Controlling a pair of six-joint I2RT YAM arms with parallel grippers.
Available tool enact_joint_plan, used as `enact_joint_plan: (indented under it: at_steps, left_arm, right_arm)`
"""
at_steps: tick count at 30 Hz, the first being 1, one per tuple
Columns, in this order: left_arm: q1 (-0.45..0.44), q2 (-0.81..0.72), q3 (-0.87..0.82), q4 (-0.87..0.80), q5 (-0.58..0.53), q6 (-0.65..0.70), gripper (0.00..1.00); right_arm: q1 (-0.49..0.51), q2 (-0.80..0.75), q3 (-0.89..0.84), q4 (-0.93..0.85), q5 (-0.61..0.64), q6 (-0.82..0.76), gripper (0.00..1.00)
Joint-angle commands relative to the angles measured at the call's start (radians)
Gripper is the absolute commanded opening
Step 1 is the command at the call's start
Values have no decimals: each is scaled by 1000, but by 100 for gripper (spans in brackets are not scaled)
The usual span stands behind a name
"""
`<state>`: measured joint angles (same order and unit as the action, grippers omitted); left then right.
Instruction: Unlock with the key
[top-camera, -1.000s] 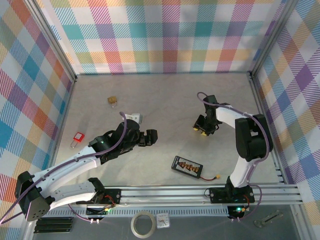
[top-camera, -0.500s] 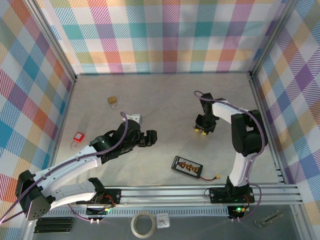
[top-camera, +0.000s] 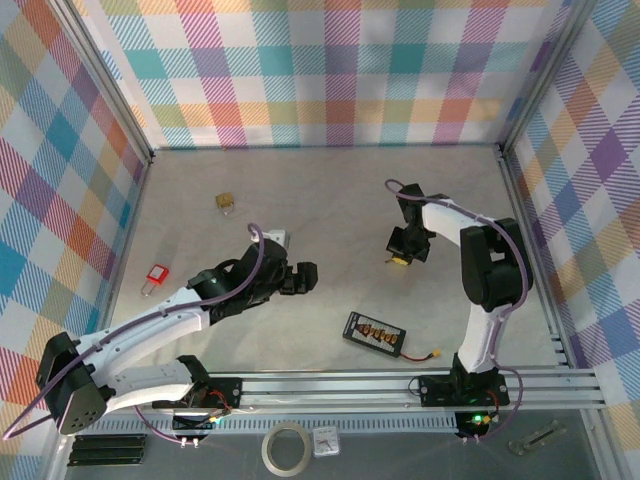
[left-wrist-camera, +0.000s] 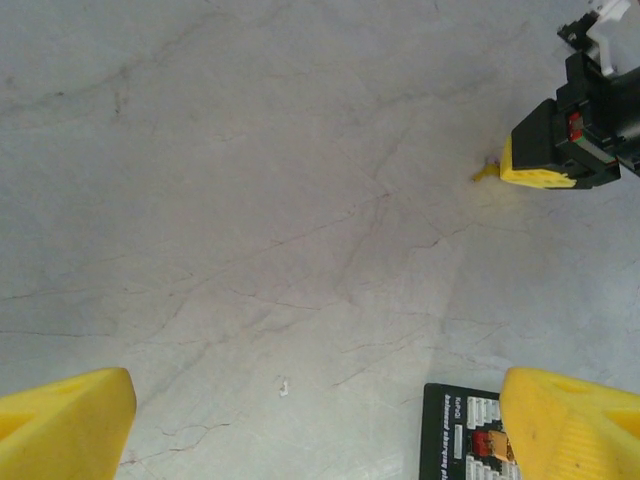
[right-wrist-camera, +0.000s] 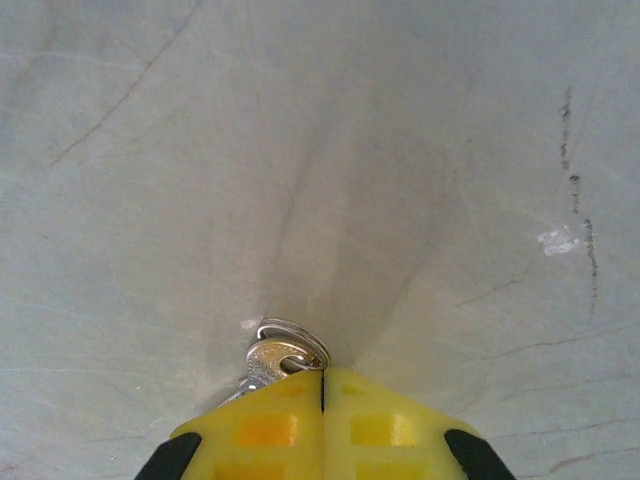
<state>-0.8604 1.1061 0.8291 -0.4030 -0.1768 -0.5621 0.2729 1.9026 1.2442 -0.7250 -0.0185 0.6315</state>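
No text could be read; white print was seen on the black board in the left wrist view, but too blurred to be made out.

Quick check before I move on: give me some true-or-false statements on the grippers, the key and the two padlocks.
1. The right gripper is shut, with the key pinched at its tips. True.
2. The left gripper is shut too. False: its fingers stand wide apart and hold nothing.
3. The red padlock lies apart from both grippers. True.
4. The key is already in the brass padlock. False: that padlock lies alone, far from the key.
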Motion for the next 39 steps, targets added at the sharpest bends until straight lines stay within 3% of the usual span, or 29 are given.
enact_joint_plan:
  at_steps: [1,12,16,21,23,27,30,39]
  left_arm:
    - [-28,41,24,73,47,-27,93]
    - [-52,253,0,490,269,-246,92]
    - [-55,323,-9,653,321,-322,81]
    - [-57,411,-2,785,361,-409,79]
    - [-57,425,1,796,365,-417,79]
    - [-60,399,-9,755,335,-404,79]
    - [-62,361,-13,708,320,-374,80]
    - [-69,251,-30,575,284,-294,87]
  right_arm:
    - [5,-18,-64,59,15,-2,0]
    - [14,-215,-176,112,-73,46,0]
    - [15,-295,-205,125,-110,72,0]
    - [15,-346,-215,106,-95,66,0]
    - [13,-335,-210,87,-71,48,0]
    - [12,-271,-181,62,-35,-8,23]
    - [12,-218,-152,58,6,-67,33]
    - [9,-118,-83,99,45,-235,37]
